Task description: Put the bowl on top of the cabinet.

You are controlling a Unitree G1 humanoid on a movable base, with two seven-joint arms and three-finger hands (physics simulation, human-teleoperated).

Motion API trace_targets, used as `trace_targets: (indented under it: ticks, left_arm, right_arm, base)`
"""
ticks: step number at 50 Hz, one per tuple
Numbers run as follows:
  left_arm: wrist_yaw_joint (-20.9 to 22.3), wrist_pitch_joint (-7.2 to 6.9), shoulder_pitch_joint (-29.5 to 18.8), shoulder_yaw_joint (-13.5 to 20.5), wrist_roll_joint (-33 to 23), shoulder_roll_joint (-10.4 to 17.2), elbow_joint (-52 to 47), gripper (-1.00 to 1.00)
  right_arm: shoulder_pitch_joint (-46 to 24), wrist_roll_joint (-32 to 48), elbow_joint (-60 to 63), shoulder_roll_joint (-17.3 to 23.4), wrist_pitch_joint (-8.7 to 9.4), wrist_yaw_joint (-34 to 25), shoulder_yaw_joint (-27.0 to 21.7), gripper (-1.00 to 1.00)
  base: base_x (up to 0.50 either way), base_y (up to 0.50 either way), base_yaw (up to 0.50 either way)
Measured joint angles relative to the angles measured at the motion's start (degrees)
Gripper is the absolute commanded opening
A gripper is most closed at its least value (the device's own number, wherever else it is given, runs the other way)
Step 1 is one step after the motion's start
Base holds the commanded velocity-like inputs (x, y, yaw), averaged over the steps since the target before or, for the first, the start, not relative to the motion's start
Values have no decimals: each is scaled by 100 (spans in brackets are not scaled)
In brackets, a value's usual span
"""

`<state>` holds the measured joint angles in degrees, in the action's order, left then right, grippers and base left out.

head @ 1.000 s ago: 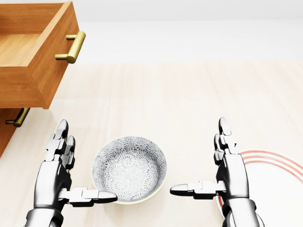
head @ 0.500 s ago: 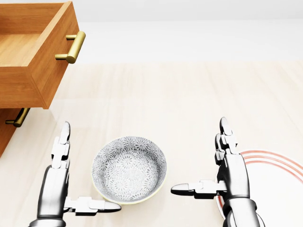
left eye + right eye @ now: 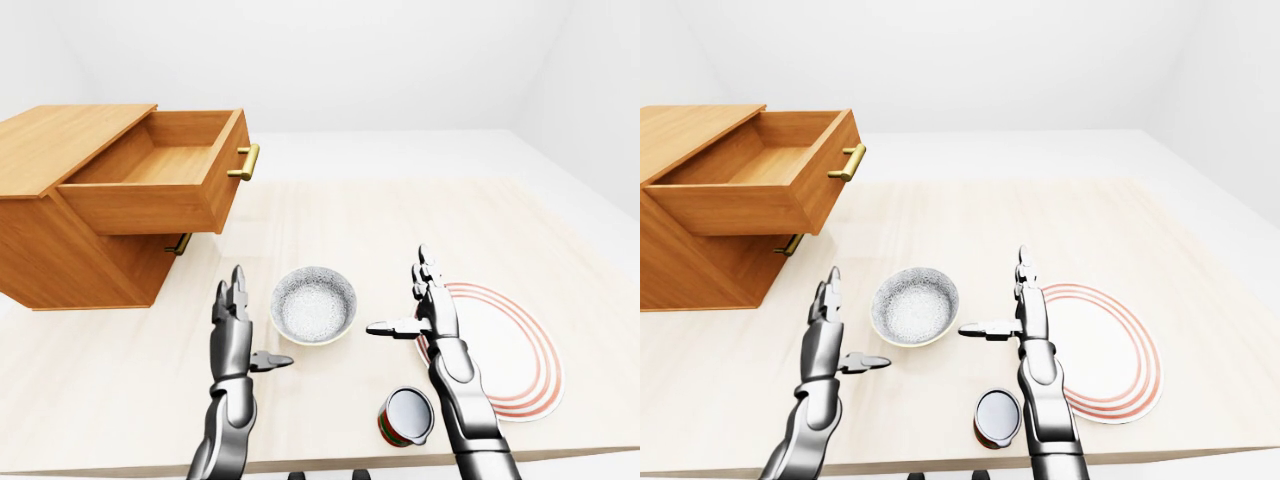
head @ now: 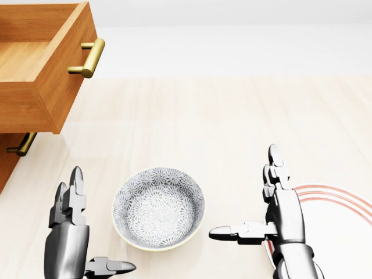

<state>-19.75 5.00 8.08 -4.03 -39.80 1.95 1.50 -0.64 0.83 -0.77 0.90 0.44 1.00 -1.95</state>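
A grey patterned bowl [image 4: 158, 208] with a cream rim sits upright on the light wooden table [image 4: 221, 128]. My left hand [image 4: 87, 232] stands open to the bowl's left, low in the head view, thumb pointing right below the rim, not touching it. To the bowl's right my right hand [image 4: 256, 203] is open too, its thumb aimed at the bowl with a gap between. The wooden cabinet [image 3: 60, 150] stands at the left in the left-eye view, flat top bare, its upper drawer [image 3: 165, 185] pulled out.
A white plate with red rings [image 3: 505, 345] lies right of my right hand. A small can [image 3: 405, 417] stands near the table's bottom edge, by my right forearm. The drawer's brass handle [image 4: 87, 58] juts out above the bowl's left side.
My left hand has drawn back toward the bottom of the head view and slightly left, away from the bowl's rim. Right hand, bowl and camera have stayed put.
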Motion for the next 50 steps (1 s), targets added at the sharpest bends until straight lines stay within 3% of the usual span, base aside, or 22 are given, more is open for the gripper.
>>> trace_targets:
  ticks: [12,22,50]
  left_arm:
    - [-1025,0,-58,-91,-1171,72,200,100]
    - [-1025,0,-177,-310,-2061,150,373,100]
    - [-1025,0,-694,-803,-3190,211,1081,100]
  right_arm:
    - [-11,13,-39,-4,-28,2,11,100]
    - [10,22,-7,-7,-25,-2,21,100]
    - [2,39,-6,-5,-27,-10,23,100]
  base:
    - [0,0,0]
    - [0,0,0]
    - [0,0,0]
